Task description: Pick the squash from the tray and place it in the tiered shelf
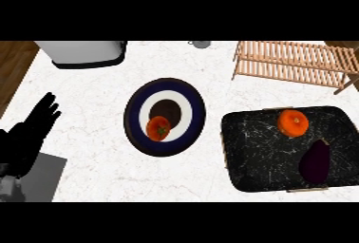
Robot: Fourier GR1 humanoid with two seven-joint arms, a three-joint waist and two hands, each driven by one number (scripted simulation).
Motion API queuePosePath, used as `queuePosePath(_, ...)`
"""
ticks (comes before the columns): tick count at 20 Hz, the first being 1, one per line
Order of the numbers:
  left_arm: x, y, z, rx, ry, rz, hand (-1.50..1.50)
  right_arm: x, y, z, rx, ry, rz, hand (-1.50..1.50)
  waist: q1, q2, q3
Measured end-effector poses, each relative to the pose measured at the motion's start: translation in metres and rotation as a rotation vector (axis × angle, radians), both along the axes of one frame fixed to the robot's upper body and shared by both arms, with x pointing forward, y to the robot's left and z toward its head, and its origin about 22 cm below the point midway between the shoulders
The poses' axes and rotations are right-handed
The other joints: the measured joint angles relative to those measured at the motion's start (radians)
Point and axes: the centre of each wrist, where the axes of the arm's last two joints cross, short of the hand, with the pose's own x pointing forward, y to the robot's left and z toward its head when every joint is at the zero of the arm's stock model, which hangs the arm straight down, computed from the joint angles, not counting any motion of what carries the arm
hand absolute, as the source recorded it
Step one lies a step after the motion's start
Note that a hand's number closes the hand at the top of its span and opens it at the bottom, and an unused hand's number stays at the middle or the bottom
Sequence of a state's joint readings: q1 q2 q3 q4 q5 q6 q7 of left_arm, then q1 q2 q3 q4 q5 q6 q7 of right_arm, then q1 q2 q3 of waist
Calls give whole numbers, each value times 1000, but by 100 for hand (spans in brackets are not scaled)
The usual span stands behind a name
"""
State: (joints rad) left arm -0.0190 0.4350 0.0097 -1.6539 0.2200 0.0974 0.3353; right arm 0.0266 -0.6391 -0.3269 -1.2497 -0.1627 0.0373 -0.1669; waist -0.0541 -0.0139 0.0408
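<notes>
Left hand (32,127) open, resting; squash (293,122) on tray (245,142).

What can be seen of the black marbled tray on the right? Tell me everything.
The black marbled tray is a rounded-corner rectangle, dark with thin white veins like stone, lying flat on the white counter at the view's right, below the slatted wooden shelf. Small handles show at its upper and lower edges. On it rest a round orange squash near the upper edge and a dark purple eggplant below that, apart from each other. No hand touches it.
</notes>
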Motion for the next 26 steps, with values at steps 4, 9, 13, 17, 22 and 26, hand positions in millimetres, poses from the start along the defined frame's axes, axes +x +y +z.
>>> queuePosePath(4,0,-4,-4,-8,53,-6,0,-6,-13,16,-5,54,98,-150,13,-3,-3)
queuePosePath(9,-3,-8,-7,-4,92,-1,0,-1,-8,37,-32,142,199,-150,27,-8,-5)
queuePosePath(13,-8,-14,-24,-50,146,11,0,9,1,60,-83,234,213,-150,39,1,-20)
queuePosePath(17,-7,-21,-52,-123,196,28,0,27,26,82,-125,314,156,-150,47,11,-36)
queuePosePath(22,-4,-28,-72,-156,218,28,0,48,69,104,-185,396,71,-150,56,14,-41)
queuePosePath(26,1,-29,-80,-165,225,22,0,64,95,104,-208,478,37,-150,59,15,-42)
